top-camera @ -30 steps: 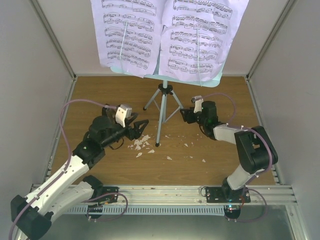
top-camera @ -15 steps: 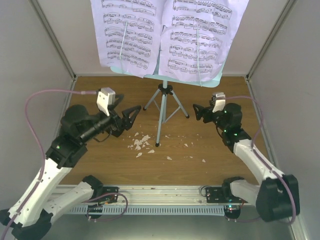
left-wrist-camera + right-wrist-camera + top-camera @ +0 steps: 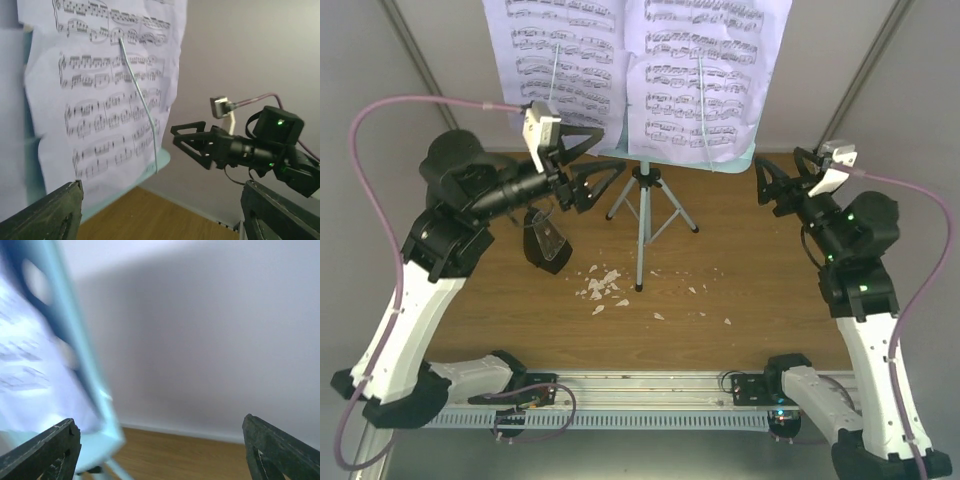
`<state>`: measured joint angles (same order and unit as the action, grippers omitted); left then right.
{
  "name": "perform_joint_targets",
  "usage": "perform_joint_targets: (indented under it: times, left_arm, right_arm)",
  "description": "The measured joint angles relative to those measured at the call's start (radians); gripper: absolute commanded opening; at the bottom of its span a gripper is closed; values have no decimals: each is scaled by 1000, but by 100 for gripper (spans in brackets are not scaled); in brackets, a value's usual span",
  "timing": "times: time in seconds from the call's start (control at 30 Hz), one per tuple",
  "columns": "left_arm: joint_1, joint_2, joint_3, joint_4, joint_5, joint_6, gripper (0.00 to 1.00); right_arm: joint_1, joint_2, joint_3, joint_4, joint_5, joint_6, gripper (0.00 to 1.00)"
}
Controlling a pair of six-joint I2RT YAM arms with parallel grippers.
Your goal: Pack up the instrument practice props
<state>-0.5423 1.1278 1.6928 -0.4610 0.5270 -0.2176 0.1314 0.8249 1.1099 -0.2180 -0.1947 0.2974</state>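
The light blue music stand (image 3: 640, 235) stands mid-table on its tripod, its desk (image 3: 159, 163) carrying lilac sheet-music pages (image 3: 635, 70). My left gripper (image 3: 613, 148) is raised and open at the lower left edge of the pages, with nothing between its fingers. At the desk's right edge my right gripper (image 3: 776, 170) is also open and empty. The left wrist view shows the pages (image 3: 100, 100) close up and the right gripper (image 3: 192, 140) beyond them. The desk edge (image 3: 75, 340) is blurred in the right wrist view. The black metronome (image 3: 546, 242) stands on the table under the left arm.
Small white crumbs (image 3: 605, 285) lie on the wooden table (image 3: 750, 290) beside the tripod's foot. Grey walls (image 3: 370, 120) close in both sides and the back. A metal rail (image 3: 640, 385) runs along the near edge by the arm bases.
Both arms rose to the desk's edges and their jaws widened. The left arm's lift uncovered the metronome. The desk with its pages shifted a little to the left.
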Motion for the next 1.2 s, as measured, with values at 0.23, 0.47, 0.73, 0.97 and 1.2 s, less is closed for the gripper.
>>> perform_joint_targets:
  times: [0.23,0.47,0.73,0.97,1.2]
  left_arm:
    - [0,158,77,5,43,-19,80]
    - [0,217,60,2,6,-27,79]
    - [0,216,46,20,6,-30,77]
    - [0,217,38,32,-10,-30,71]
    - [0,228,37,43,-19,-36,66]
  right_arm:
    - [3,19,187,-23,-286,40,86]
    - [3,55,240,-21,-414,50,81]
    - [11,159,241,-5,-496,90,77]
    - [68,212,291,14,-517,122,73]
    - [135,282,368,47,-487,138,66]
